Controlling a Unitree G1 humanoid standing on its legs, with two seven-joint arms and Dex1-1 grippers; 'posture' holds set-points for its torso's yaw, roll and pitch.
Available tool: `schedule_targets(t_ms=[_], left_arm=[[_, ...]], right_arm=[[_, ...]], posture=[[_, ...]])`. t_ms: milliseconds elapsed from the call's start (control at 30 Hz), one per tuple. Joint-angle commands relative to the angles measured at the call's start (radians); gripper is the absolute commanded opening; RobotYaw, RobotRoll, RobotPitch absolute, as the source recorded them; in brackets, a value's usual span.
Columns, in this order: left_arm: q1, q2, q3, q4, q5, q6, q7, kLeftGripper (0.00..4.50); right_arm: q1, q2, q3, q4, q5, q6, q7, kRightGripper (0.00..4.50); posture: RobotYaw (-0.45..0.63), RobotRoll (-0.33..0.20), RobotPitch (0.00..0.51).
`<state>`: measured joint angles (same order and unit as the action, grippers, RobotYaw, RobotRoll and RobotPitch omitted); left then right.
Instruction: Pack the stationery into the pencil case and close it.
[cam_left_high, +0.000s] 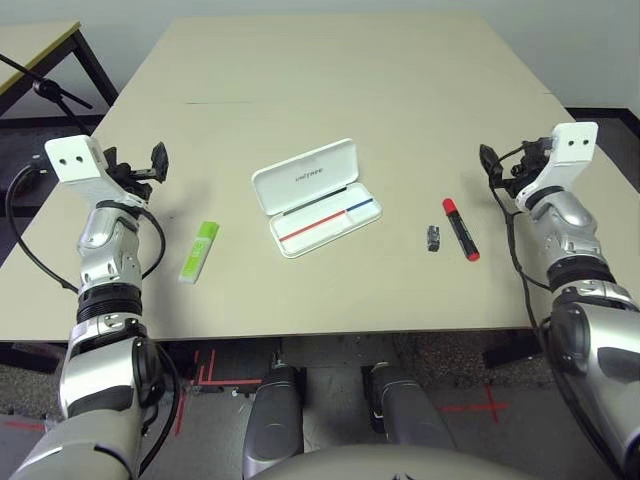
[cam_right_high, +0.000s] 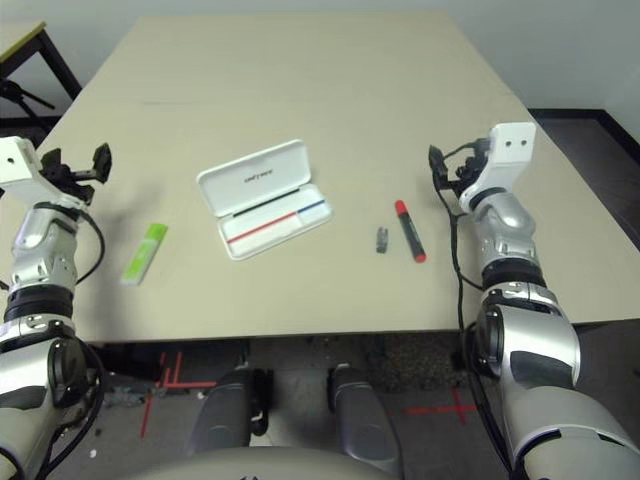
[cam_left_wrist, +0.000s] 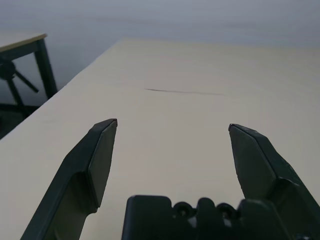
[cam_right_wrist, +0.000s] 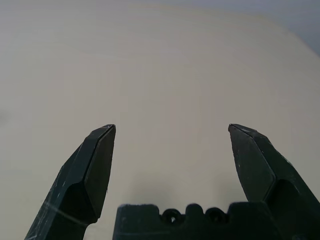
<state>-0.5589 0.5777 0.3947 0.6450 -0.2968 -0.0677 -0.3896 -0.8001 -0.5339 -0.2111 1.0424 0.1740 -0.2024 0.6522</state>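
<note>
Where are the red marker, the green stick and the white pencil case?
red marker (cam_left_high: 461, 230), left eye view, mid barrel.
green stick (cam_left_high: 199, 251), left eye view, its middle.
pencil case (cam_left_high: 306, 175), left eye view, open lid.

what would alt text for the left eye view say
An open white pencil case lies mid-table, a green stick to its left, a grey block and red marker to its right. Both pincers, left and right, hover open.

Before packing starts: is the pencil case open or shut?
Open: the pencil case lies with its lid folded back, showing the red-and-blue line inside.
</note>
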Motion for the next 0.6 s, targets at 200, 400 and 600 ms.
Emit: schedule_targets(t_ms=[200,400,600], left_arm=[[0.127,0.084,-0.113,-0.316,-0.023,0.173,-0.235,4.5],[0.201,0.124,-0.179,-0.55,-0.073,0.336,-0.373,4.5],[0.3,0.205,-0.237,-0.775,-0.174,0.548,-0.519,4.5]], right_arm=[[0.047,-0.068,0.135,-0.162,-0.022,0.136,0.369,4.48],[0.092,-0.108,0.192,-0.313,-0.012,0.251,0.539,4.48],[0.116,-0.112,0.212,-0.39,-0.016,0.292,0.568,4.48]], posture=[[0.01,0.0,0.111],[0.01,0.0,0.105],[0.01,0.0,0.102]])
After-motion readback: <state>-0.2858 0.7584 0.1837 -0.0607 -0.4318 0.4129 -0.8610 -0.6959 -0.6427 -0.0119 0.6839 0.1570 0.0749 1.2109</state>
